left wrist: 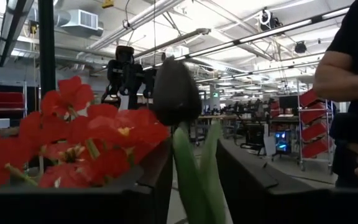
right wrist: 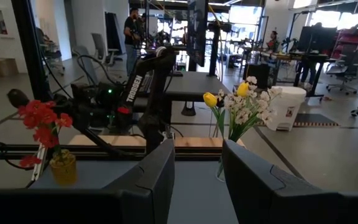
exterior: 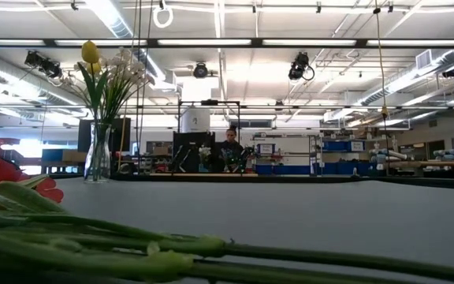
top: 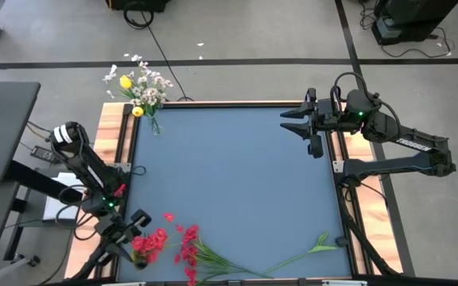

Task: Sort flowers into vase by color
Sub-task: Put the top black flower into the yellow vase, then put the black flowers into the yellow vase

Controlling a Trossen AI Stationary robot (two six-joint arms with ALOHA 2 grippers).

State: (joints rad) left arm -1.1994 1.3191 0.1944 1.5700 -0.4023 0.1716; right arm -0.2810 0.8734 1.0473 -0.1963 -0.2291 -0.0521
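The left gripper [top: 139,256] hovers over the table's near-left corner, its fingers parted around a dark bud's [left wrist: 176,92] stem without clamping it, red blossoms [top: 153,241] beside it. The right gripper [top: 294,121] waits open at the far right edge. White and yellow flowers [top: 140,86] stand in the far-left vase [exterior: 97,151]

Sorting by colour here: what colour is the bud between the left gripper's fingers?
Dark, nearly black bud; left wrist view shows it best.
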